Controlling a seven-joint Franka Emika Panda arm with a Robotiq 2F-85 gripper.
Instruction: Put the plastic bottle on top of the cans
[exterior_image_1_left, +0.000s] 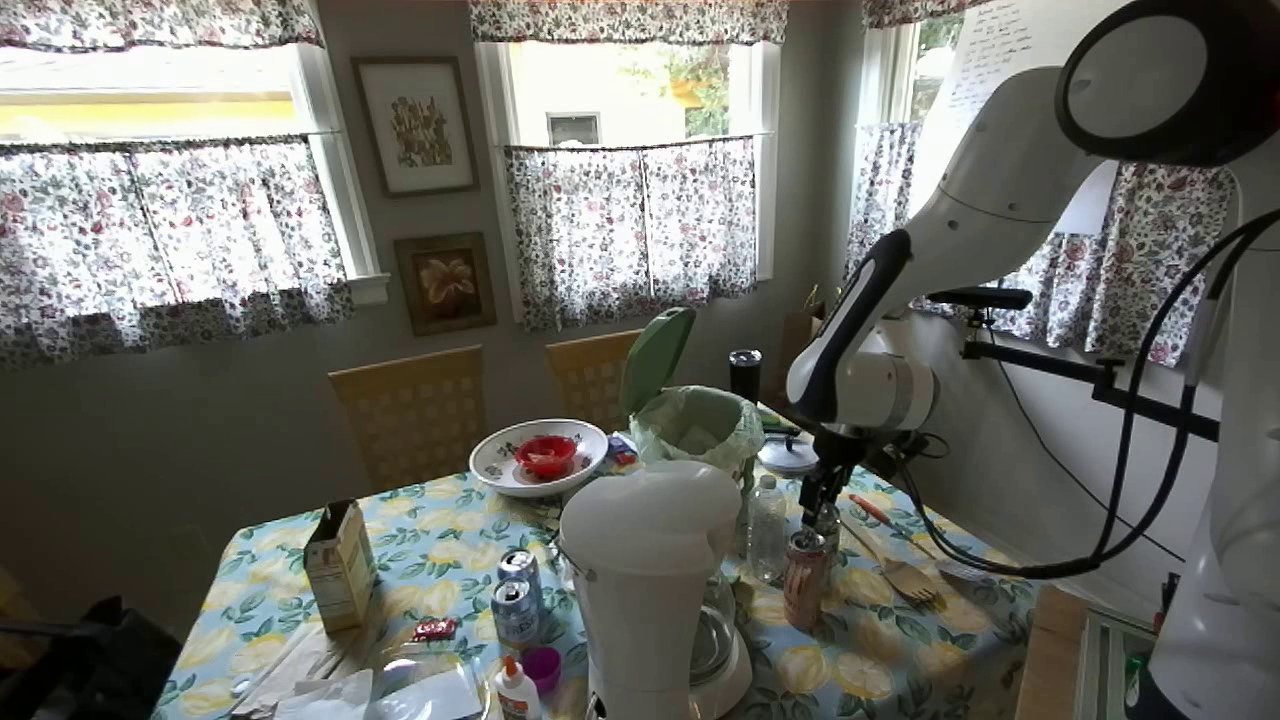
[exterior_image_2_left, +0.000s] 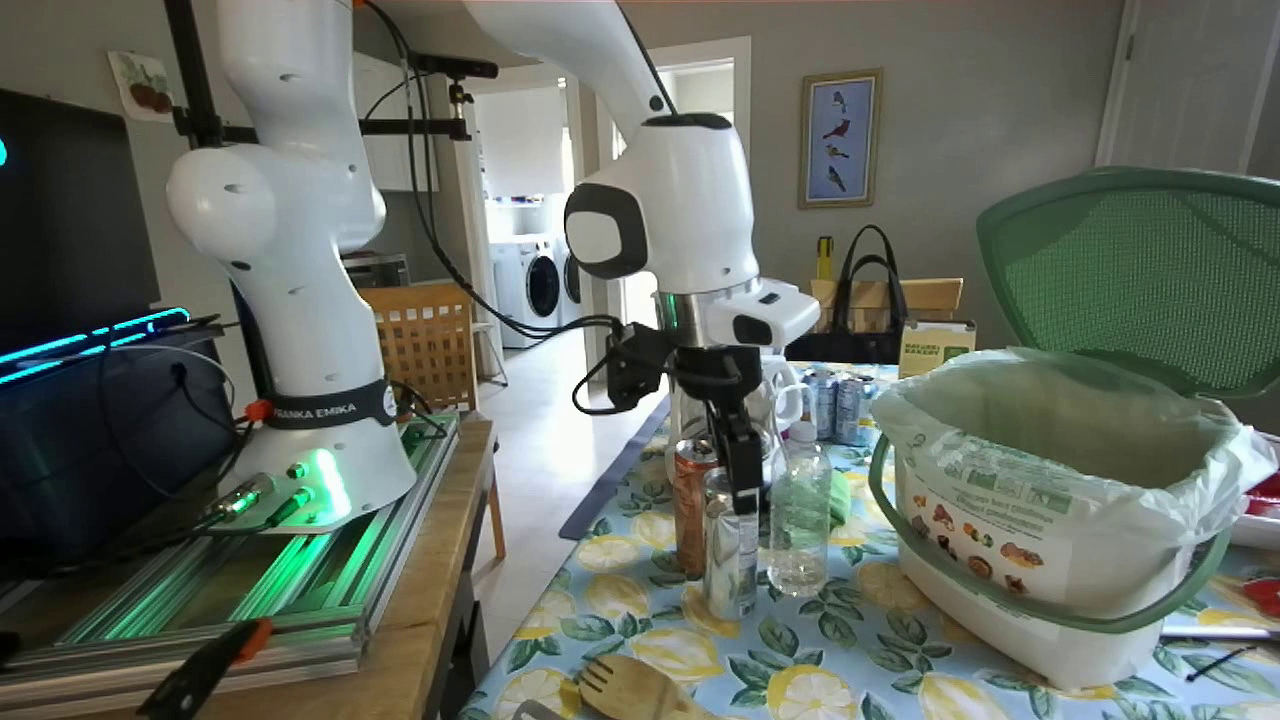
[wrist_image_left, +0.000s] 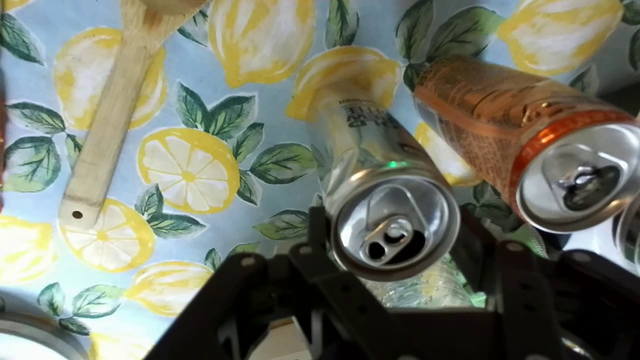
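Gripper (wrist_image_left: 394, 222) is positioned with its jaws apart on either side of the silver can (exterior_image_2_left: 731, 565), but whether that can is clasped cannot be told. Nothing is stacked yet: both it and the orange can (exterior_image_2_left: 693, 520) are bare on top, and the plastic bottle (exterior_image_2_left: 799, 520) is seen upright on the tablecloth (exterior_image_2_left: 860, 640) near them. The bottle's grasping, lifting and placing are judged to be left.

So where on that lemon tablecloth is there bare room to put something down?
Bare cloth shows between the carton and the patterned bowl. Another patch lies between the orange can, the wooden fork and the table edge. It is crowded around the gripper, where that can, the silver can and the plastic bottle stand close together.
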